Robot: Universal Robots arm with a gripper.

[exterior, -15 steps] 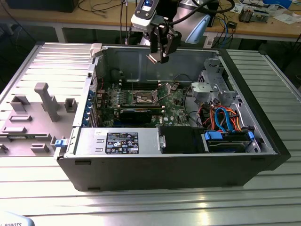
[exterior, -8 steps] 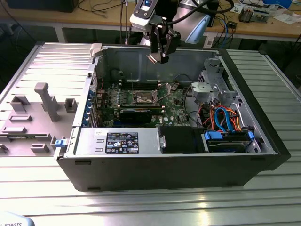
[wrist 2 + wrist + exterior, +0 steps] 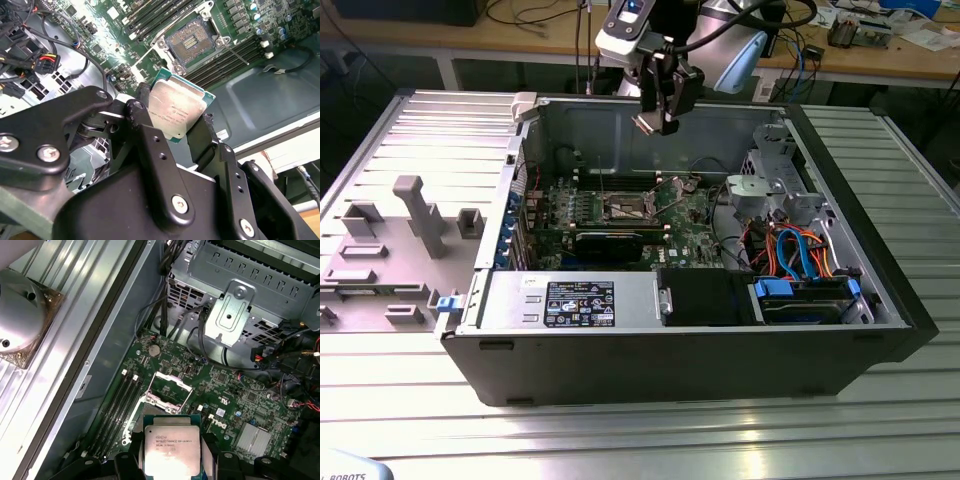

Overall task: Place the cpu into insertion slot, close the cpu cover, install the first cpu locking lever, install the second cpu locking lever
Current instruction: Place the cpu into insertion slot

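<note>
My gripper (image 3: 656, 118) hangs above the open computer case, over the back part of the green board. It is shut on the cpu (image 3: 177, 110), a small square chip with a silvery top (image 3: 172, 445), gripped by two opposite edges between black fingers (image 3: 140, 120). The cpu (image 3: 646, 123) is tilted and well clear of the board. Below it lies the insertion slot (image 3: 192, 42), a square socket with a dark centre and metal surround (image 3: 168, 386) and nothing in it (image 3: 628, 210). The cpu cover (image 3: 150, 59) looks swung open at the socket's edge. A thin lever rod (image 3: 235, 50) sticks out beside the socket.
Long black memory slots (image 3: 120, 405) run beside the socket. A metal drive cage (image 3: 765, 185) and bundled cables (image 3: 800, 250) fill the exterior view's right of the case. The power supply (image 3: 570, 300) sits at the front. A grey fixture tray (image 3: 400, 240) lies outside to the left.
</note>
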